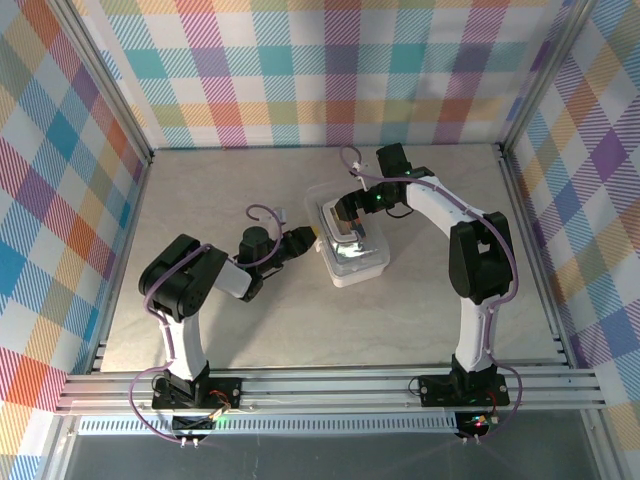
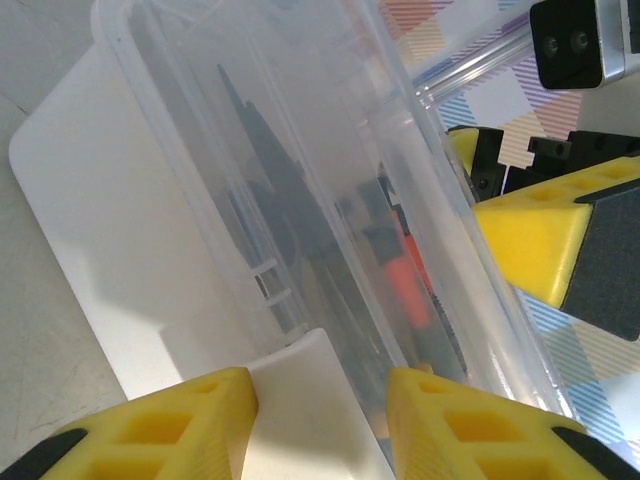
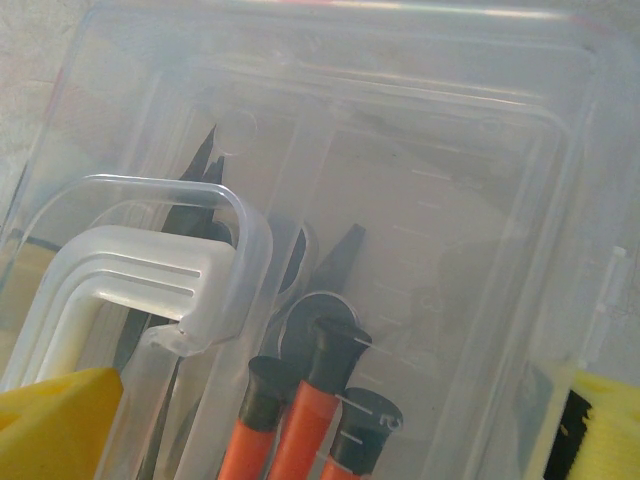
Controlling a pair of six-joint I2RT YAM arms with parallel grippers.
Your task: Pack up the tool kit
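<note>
The tool kit's clear case [image 1: 352, 250] lies mid-table with its lid down. Through the lid I see orange-handled tools [image 3: 300, 420] with black ends and dark plier tips [image 3: 345, 250]; an orange handle [image 2: 405, 285] also shows through the side wall. A whitish handle [image 3: 130, 270] sits on the lid. My left gripper [image 1: 308, 237] is at the case's left side, its yellow fingers [image 2: 190, 420] shut on a white tab [image 2: 310, 400] of the case. My right gripper [image 1: 352, 208] hovers over the lid with its jaws wide apart, one yellow finger [image 2: 530, 235] just above the far rim.
A flat white part [image 2: 100, 250] of the case rests on the grey tabletop [image 1: 220, 300]. Checked fabric walls [image 1: 320, 70] and aluminium posts enclose the table on three sides. The arm bases stand on the rail [image 1: 330, 385] at the near edge.
</note>
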